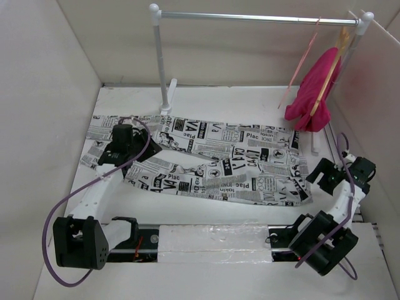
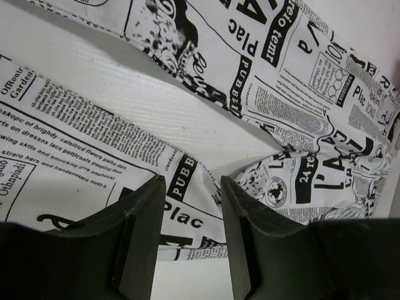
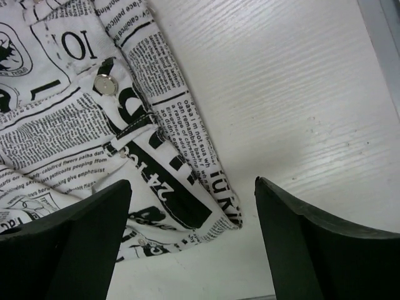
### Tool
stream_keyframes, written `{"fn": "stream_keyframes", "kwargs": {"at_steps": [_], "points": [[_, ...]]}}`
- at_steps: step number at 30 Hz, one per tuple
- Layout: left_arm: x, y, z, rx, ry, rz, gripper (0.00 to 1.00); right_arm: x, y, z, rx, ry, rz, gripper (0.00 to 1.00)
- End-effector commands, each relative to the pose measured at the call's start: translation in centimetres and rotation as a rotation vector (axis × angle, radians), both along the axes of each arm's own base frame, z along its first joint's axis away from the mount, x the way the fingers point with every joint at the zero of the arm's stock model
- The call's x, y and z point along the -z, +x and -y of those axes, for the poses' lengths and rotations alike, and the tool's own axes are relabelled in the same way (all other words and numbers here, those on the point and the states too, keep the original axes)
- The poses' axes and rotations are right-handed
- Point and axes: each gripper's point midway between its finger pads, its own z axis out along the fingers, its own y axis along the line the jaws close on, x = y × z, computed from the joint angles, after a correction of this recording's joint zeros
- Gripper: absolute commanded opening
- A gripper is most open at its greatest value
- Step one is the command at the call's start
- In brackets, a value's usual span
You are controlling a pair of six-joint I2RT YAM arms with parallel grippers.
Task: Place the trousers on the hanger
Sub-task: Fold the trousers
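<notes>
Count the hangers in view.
2. A thin pink wire hanger hangs bare near the right end of the rail; a wooden hanger just right of it carries the magenta garment. None seems hidden.

I work in a robot lab's test cell rather than a home. My left arm (image 1: 94,194) and right arm (image 1: 340,200) are bolted side by side to a taped mounting strip (image 1: 212,240) at the near edge of a white table (image 1: 237,103), and purple cables (image 1: 49,237) loop bare from their black housings. Plain pale boards (image 1: 44,75) wall the table in on the left, back and right. Its only furnishings are a small garment rail (image 1: 250,17) standing at the back with a magenta garment (image 1: 314,94) hung at its right end, and the trousers (image 1: 237,162) spread flat on the tabletop.
</notes>
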Motion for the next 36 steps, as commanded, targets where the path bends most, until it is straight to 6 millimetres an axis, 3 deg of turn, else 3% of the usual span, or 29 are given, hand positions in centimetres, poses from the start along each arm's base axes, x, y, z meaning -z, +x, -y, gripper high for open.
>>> {"fn": "stream_keyframes", "kwargs": {"at_steps": [1, 6, 8, 9, 13, 17, 19, 20, 26, 28, 31, 36], "points": [[-1.5, -0.2, 0.4, 0.022, -0.021, 0.059, 0.37, 0.4, -1.9, -0.6, 0.002, 0.032, -0.112, 0.86], [-2.9, 0.0, 0.0, -0.001, -0.014, 0.095, 0.34, 2.9, -4.6, -2.4, 0.040, 0.109, -0.297, 0.78], [-3.4, 0.3, 0.0, -0.009, -0.015, 0.103, 0.32, 3.0, -4.2, -3.2, 0.054, 0.128, -0.304, 0.64], [-3.6, 0.3, 0.0, -0.010, -0.014, 0.104, 0.32, 3.0, -4.3, -3.7, 0.055, 0.122, -0.334, 0.62], [-5.2, 1.0, 0.2, -0.019, 0.003, 0.122, 0.31, 3.1, -3.9, -4.9, 0.123, 0.110, -0.386, 0.66], [-5.1, 1.5, -0.3, -0.068, 0.012, 0.105, 0.28, 5.3, -4.3, -7.3, 0.168, 0.181, -0.462, 0.66], [-5.2, 1.7, -0.8, -0.111, 0.015, 0.101, 0.26, 5.8, -4.5, -7.6, 0.200, 0.175, -0.478, 0.63], [-5.2, 1.7, -1.1, -0.132, 0.018, 0.095, 0.23, 5.9, -4.3, -7.7, 0.228, 0.181, -0.477, 0.54], [-4.4, 1.4, -2.8, -0.232, 0.065, 0.053, 0.23, 3.7, -2.1, -5.6, 0.216, 0.057, -0.364, 0.11], [-4.1, 1.3, -3.9, -0.277, 0.107, 0.029, 0.23, 2.5, -0.9, -5.2, 0.135, 0.013, -0.297, 0.03], [-3.3, 1.0, -4.9, -0.316, 0.162, -0.020, 0.23, 1.4, 0.0, -5.0, 0.049, -0.017, -0.262, 0.03], [-0.2, -1.1, -10.9, -0.508, 0.280, -0.166, 0.26, -0.6, 0.5, -5.3, -0.100, -0.059, -0.172, 0.00]]}}
